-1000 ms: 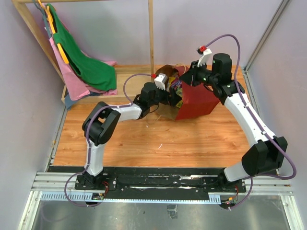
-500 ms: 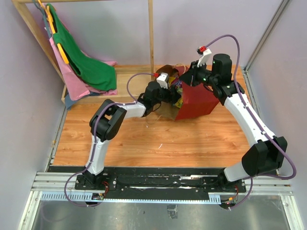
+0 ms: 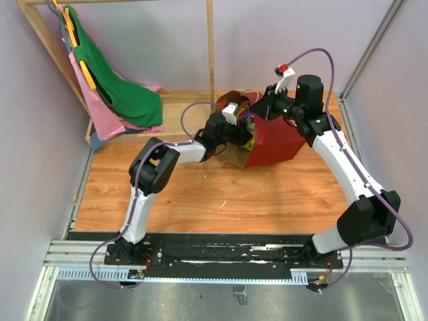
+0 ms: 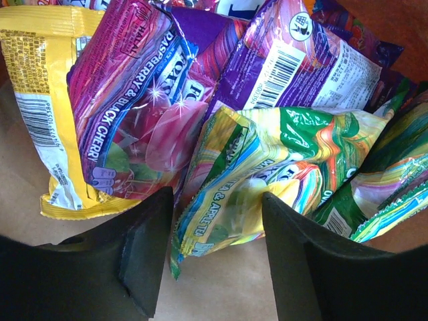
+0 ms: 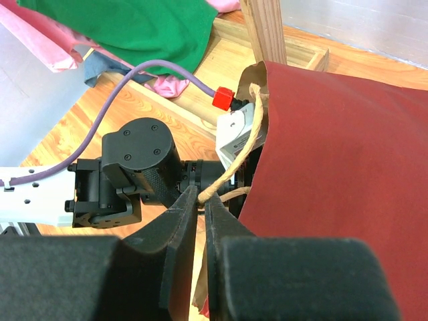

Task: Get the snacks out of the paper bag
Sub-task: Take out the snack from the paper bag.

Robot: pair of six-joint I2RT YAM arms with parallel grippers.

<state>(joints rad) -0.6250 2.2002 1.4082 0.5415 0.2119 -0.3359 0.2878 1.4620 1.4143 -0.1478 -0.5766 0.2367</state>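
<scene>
The dark red paper bag (image 3: pixel 275 142) lies on its side on the table, mouth facing left. My right gripper (image 5: pixel 200 200) is shut on its tan loop handle (image 5: pixel 242 150) and holds the mouth up. My left gripper (image 4: pixel 214 221) is inside the bag, open, its fingers either side of a yellow-green candy packet (image 4: pixel 267 180) lying on the brown kraft floor (image 4: pixel 221 287). More snacks lie behind it: a pink-purple packet (image 4: pixel 140 120), a yellow-edged one (image 4: pixel 40 87), a purple one (image 4: pixel 301 67) and a green one (image 4: pixel 381 187). The Doritos bag is not in view.
A wooden rack (image 3: pixel 210 47) stands at the back left with green cloth (image 3: pixel 127 90) and pink cloth (image 3: pixel 100 110) on hangers. Its wooden base (image 5: pixel 200 100) lies just behind the bag mouth. Grey walls close in both sides.
My left arm has reached further right, pushing its gripper deeper into the bag mouth. The right arm and the bag have stayed still.
</scene>
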